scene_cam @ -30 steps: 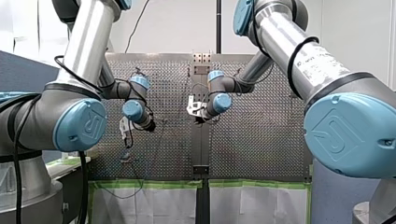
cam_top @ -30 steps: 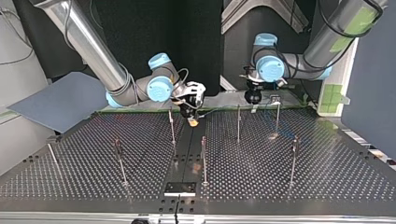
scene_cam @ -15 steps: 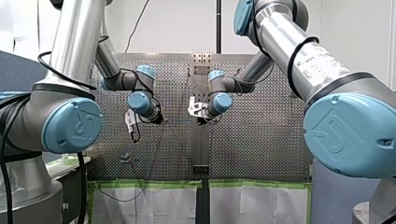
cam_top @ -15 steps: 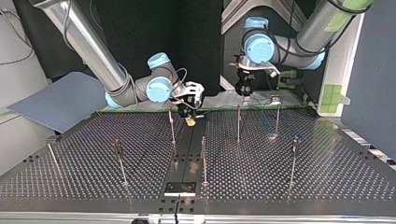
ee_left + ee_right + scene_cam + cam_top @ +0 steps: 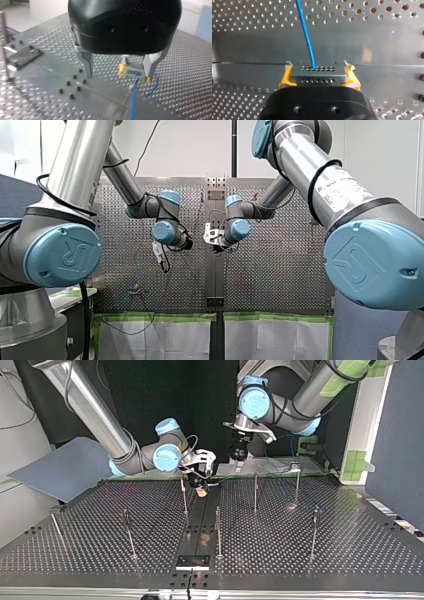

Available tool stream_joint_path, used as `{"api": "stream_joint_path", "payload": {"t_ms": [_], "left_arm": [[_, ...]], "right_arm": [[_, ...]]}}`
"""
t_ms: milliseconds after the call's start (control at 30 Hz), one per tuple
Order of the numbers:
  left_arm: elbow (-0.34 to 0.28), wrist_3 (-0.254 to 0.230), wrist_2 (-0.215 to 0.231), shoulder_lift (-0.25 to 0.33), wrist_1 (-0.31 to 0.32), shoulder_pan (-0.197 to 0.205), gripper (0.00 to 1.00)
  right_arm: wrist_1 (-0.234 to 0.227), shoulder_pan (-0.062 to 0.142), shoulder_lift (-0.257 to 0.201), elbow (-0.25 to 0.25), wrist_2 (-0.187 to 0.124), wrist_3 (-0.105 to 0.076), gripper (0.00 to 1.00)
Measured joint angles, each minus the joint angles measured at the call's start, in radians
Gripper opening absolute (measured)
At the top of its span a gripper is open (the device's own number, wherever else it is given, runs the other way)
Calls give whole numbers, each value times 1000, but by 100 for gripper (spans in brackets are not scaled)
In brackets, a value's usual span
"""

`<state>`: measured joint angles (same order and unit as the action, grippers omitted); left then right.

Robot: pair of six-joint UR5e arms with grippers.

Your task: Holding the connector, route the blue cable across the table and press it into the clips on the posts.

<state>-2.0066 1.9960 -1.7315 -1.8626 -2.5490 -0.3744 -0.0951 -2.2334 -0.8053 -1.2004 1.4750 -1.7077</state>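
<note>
My right gripper (image 5: 319, 81) is shut on the grey connector (image 5: 317, 75), with a yellow pad on each side of it. The blue cable (image 5: 305, 32) runs from the connector out over the perforated table. In the top view my right gripper (image 5: 201, 487) hangs low over the table's middle strip at the far edge. My left gripper (image 5: 118, 73) is open, its metal fingers (image 5: 88, 66) wide apart with nothing gripped. Just beyond it I see the connector (image 5: 131, 72) and the blue cable (image 5: 132, 100). In the top view my left gripper (image 5: 239, 452) hangs higher, above and beside the right one.
Several thin posts stand on the table (image 5: 350, 560), among them one (image 5: 184, 495) beside my right gripper, one (image 5: 255, 492) under my left arm and one (image 5: 218, 530) nearer the middle. A small black plate (image 5: 193, 561) lies at the near edge.
My left arm has swung from the top view's right toward the middle and risen, ending close to my right gripper. My right gripper has barely moved and keeps the connector.
</note>
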Motion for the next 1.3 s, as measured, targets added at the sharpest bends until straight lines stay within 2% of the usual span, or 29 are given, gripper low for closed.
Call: {"api": "stream_joint_path", "payload": {"t_ms": [167, 500, 800, 967, 1233, 1267, 1300], "left_arm": [[27, 1, -18, -32, 1, -18, 100], [112, 6, -47, -100, -35, -1, 100], [189, 6, -79, -168, -37, 12, 100], [222, 6, -80, -181, -38, 25, 100], [248, 6, -52, -235, -48, 33, 100], [249, 6, -52, -238, -50, 33, 88], [251, 5, -53, -241, -53, 34, 88]], "right_arm": [[0, 3, -2, 0, -10, 0, 0], [1, 5, -4, 0, -20, 0, 0], [1, 5, -4, 0, -25, 0, 0], [0, 6, -4, 0, -28, -1, 0], [0, 8, -4, 0, -29, -3, 0], [0, 9, -4, 0, -29, -3, 0], [0, 9, -4, 1, -30, -2, 0]]}}
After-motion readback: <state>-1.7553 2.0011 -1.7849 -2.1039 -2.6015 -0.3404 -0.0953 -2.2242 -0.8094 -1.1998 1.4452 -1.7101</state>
